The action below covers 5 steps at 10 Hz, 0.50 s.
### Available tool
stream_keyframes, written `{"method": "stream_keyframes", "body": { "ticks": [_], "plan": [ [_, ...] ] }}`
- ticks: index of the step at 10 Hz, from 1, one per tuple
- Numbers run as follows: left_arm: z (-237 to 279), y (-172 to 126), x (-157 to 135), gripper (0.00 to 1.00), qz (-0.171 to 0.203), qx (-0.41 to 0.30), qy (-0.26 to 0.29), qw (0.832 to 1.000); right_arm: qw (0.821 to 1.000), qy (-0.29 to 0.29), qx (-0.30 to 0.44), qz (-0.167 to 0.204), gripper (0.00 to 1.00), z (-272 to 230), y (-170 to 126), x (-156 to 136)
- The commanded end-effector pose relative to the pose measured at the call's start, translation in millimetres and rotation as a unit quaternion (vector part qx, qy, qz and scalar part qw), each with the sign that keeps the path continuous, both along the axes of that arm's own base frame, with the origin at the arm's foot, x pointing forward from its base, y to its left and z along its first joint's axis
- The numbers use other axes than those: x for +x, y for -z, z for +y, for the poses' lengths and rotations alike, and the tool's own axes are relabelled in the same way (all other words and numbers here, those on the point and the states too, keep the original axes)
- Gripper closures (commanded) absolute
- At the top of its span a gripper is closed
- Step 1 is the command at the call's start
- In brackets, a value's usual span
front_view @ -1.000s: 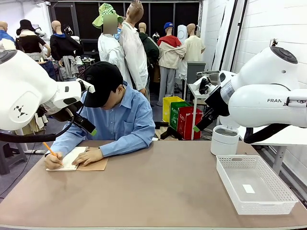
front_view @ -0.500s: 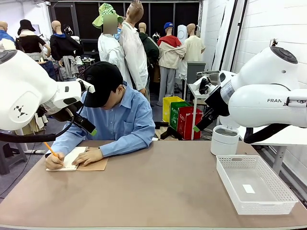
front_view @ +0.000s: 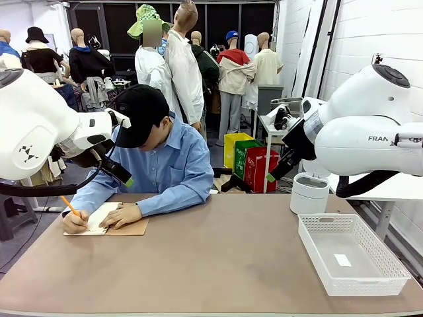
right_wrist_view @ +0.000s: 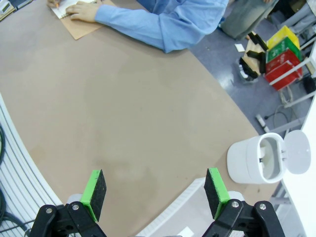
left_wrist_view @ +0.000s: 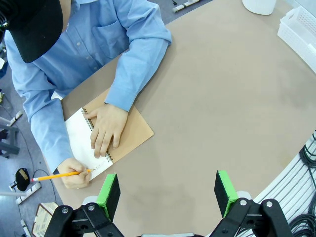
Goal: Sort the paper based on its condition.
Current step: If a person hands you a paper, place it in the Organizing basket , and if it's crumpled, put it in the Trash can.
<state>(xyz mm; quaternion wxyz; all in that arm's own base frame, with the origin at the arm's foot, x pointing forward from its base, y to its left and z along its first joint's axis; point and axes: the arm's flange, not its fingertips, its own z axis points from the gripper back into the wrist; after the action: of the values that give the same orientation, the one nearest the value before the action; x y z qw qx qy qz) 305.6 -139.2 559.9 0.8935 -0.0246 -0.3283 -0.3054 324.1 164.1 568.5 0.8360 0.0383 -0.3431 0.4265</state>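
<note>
The paper as a loose sheet is out of view. At the table's far left a person writes with a yellow pencil on the white page of a spiral notebook with a brown cover; the other hand rests flat on it. High above the table near the notebook, my left gripper is open with nothing between its green pads. My right gripper is open too, hanging high over the table's right side with nothing in it.
A white mesh basket sits at the right front of the brown table, with a small white scrap on its floor. A white lidded bin stands behind it. The person's blue sleeves lie along the far edge.
The person's writing hand shifts slightly on the page. Neither arm has moved.
</note>
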Motion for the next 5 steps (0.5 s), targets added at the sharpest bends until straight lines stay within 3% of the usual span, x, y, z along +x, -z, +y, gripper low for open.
{"method": "stream_keyframes", "body": {
  "ticks": [1,5],
  "plan": [
    [0.1,-0.2,0.2,0.00,-0.001,0.000,0.000,1.000,1.000,-0.001,0.000,0.000,0.00,0.7,0.0,-0.4],
    [0.1,-0.2,0.2,0.00,-0.001,0.000,0.000,1.000,1.000,-0.001,0.000,0.000,0.00,0.7,0.0,-0.4]
  ]
}}
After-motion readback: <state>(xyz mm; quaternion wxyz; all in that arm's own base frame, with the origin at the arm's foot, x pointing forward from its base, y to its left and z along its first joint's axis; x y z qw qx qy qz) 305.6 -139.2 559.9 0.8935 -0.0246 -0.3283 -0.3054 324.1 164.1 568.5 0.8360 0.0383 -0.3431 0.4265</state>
